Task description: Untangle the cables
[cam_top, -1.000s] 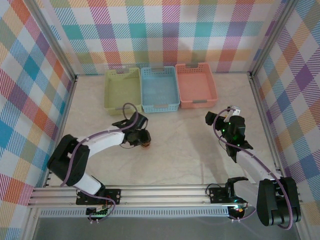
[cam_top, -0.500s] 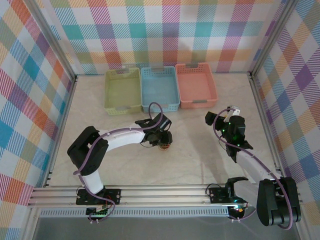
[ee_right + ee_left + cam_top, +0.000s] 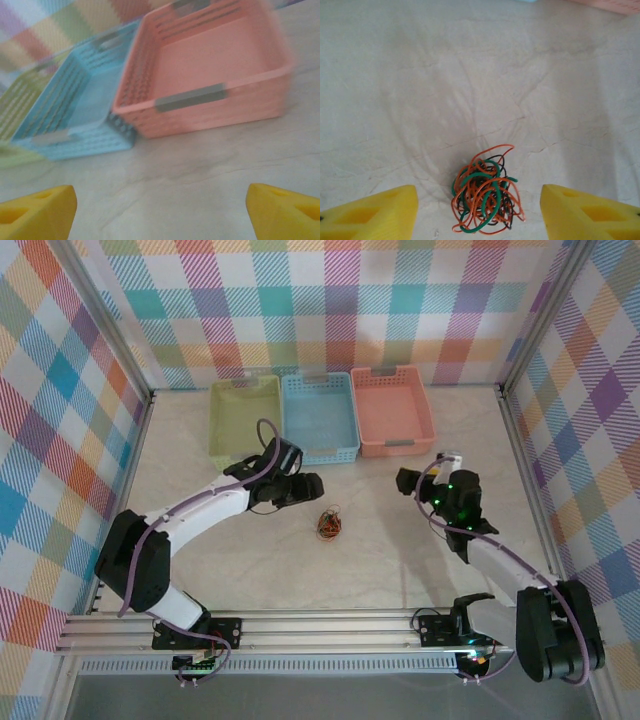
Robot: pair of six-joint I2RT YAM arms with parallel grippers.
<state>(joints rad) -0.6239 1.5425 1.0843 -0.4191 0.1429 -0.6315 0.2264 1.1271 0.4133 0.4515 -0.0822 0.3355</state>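
I am holding my left pincer (image 3: 312,487) released over the middle of the counter (image 3: 380,560), its yellow fingers (image 3: 380,215) standing wide apart. The cables (image 3: 329,524) are lying on the counter as one small clump of orange, green and black loops, just near and right of that pincer. In my left wrist view the clump is sitting between the two fingers and touching neither. I am keeping my right pincer (image 3: 405,480) released too, jaws spread with nothing between them, well to the right of the clump. It is facing the far row of baskets: the pink one (image 3: 210,65) on the right, the blue one (image 3: 75,110) beside it and the green one (image 3: 246,422) on the left.
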